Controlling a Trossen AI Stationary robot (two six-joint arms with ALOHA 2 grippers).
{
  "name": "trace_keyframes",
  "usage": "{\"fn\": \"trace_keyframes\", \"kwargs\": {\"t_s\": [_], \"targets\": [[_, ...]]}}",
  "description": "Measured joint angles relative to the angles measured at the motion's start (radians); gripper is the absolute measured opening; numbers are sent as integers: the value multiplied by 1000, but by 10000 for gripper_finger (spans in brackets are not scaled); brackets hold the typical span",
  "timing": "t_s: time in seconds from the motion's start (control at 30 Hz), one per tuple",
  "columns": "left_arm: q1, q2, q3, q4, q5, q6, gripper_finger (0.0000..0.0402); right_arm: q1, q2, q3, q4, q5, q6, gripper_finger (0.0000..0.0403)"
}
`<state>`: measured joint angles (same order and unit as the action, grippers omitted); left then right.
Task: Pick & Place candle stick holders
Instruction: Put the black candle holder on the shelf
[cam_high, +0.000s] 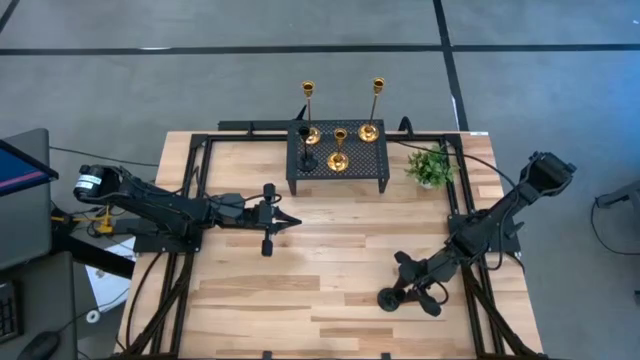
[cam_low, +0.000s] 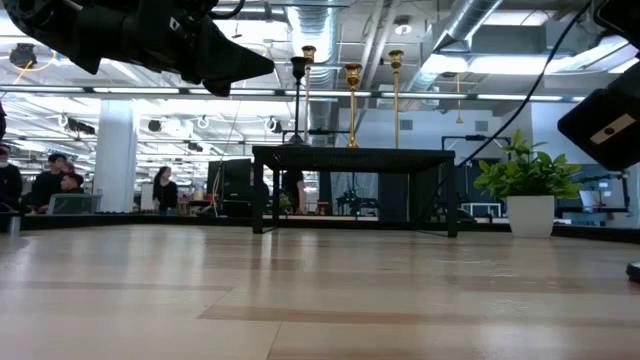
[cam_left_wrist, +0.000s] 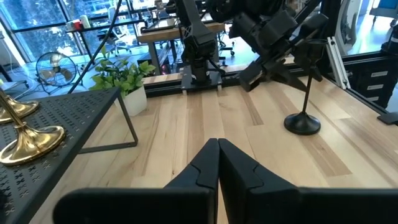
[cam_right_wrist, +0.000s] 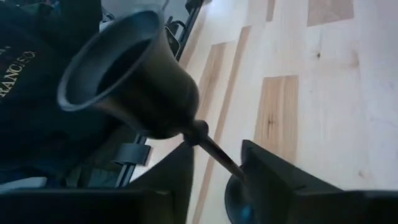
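Three gold candlestick holders (cam_high: 338, 160) (cam_high: 308, 128) (cam_high: 375, 125) and one black holder (cam_high: 305, 150) stand on their bases on the black mesh rack (cam_high: 365, 172) at the far middle. A second black holder (cam_left_wrist: 302, 121) stands on its round base on the table near the right front. My right gripper (cam_high: 400, 290) is open, its fingers on either side of that holder's thin stem (cam_right_wrist: 214, 152), below the cup (cam_right_wrist: 130, 74). My left gripper (cam_left_wrist: 217, 155) is shut and empty above the table's left middle. My right gripper has the black holder's stem running behind the inner edge of one finger (cam_right_wrist: 264, 174); I cannot tell whether they touch. The other finger (cam_right_wrist: 171, 177) stands apart from the stem. The fingers come slanting down from the table's right. The holder stands upright on its base (cam_right_wrist: 233, 199).
A small green plant in a white pot (cam_high: 430, 168) stands just right of the rack. Bare wood (cam_high: 320, 270) lies between the two grippers. In the low view, people sit at desks (cam_low: 55, 190) beyond the table.
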<state>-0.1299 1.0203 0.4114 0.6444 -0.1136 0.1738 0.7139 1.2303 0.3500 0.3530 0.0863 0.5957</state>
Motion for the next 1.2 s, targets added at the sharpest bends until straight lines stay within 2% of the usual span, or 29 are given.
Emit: {"fn": "trace_keyframes", "kwargs": {"t_s": [0.27,0.37,0.53,0.67,0.9,1.2], "targets": [[0,0,0,0,0,-7,7,-2,-8,2,15,5,2,31],[0,0,0,0,0,-7,6,-1,-8,2,24,17,-19,8],[0,0,0,-1,0,-7,5,-15,-8,11,41,69,-74,8],[0,0,0,-1,0,-7,6,-58,-15,42,35,69,-153,5],[0,0,0,-1,0,-7,5,-181,-125,126,-170,64,-249,3],[0,0,0,-25,0,-7,4,-367,-332,193,-394,-11,-344,1]]}}
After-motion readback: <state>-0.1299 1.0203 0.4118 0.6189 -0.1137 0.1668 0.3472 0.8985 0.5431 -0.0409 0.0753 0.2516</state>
